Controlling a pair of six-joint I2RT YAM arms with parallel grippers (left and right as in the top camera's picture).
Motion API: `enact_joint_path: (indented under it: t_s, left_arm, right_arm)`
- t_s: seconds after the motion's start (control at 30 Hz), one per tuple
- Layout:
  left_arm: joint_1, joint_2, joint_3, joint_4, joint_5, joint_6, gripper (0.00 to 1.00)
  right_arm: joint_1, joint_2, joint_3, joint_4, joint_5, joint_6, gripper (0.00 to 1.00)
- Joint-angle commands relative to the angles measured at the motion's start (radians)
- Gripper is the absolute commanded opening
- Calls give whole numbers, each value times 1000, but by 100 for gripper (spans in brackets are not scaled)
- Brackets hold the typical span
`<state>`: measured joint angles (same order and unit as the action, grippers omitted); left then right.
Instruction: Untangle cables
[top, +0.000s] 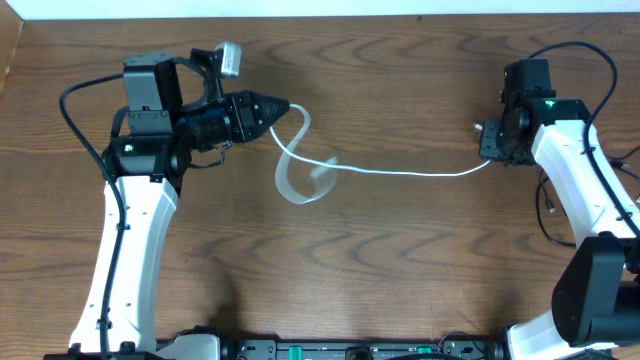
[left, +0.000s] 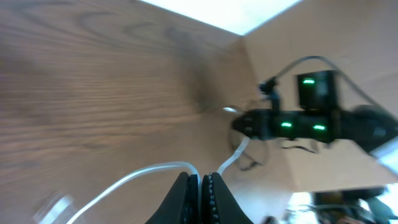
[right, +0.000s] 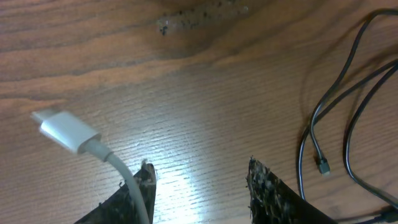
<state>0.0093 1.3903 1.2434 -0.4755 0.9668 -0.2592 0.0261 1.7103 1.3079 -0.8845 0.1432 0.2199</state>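
From overhead: my left claw (top: 283, 106) is pinched on the white cord (top: 400, 170) near one end, held up over the table (top: 380, 270) so one strand drops away from my fingertips in a blurred loop to a loose plug while another runs to the right. The far end of it is in the air just beside my right claw (top: 484, 139), close to touching. The stretch between us lies in one clean line, and I judge that is the point of holding it this way: tension at my end pulls the loops out. The black cord (top: 548, 205) lies off by my right arm, well apart from the white loop.

Left wrist now: fingers (left: 186, 198) nearly closed, just a slit between them, the white cord (left: 140, 177) coming out on both sides of the tips. One strand sweeps left, the other runs toward my right arm.

Right wrist: this claw (right: 199, 186) is spread wide and grips nothing. The white plug (right: 65, 130) is in the air above the table just ahead of the left fingertip, its cord curving back along that finger. The black cord (right: 314, 140) with its small plug lies to the other side, apart. The claw looks to have just let go of the plug end.
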Motion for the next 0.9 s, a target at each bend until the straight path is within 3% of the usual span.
enact_joint_path:
  t_s: [0.0,0.17,0.5,0.87]
  left_arm:
    - [-9,-19,8,-14,-100,68,8]
    - [-47,-19,8,-18,-101,68,8]
    - [-253,3,4,-18,-366,67,8]
    - [-396,61,4,15,-418,61,8]
  right_arm:
    - [-1,-5,5,3,3,18,44]
    - [0,-5,5,17,-155,-3,49]
    - [10,-5,5,42,-904,-431,54]
    - [57,-5,5,38,-1205,-562,55]
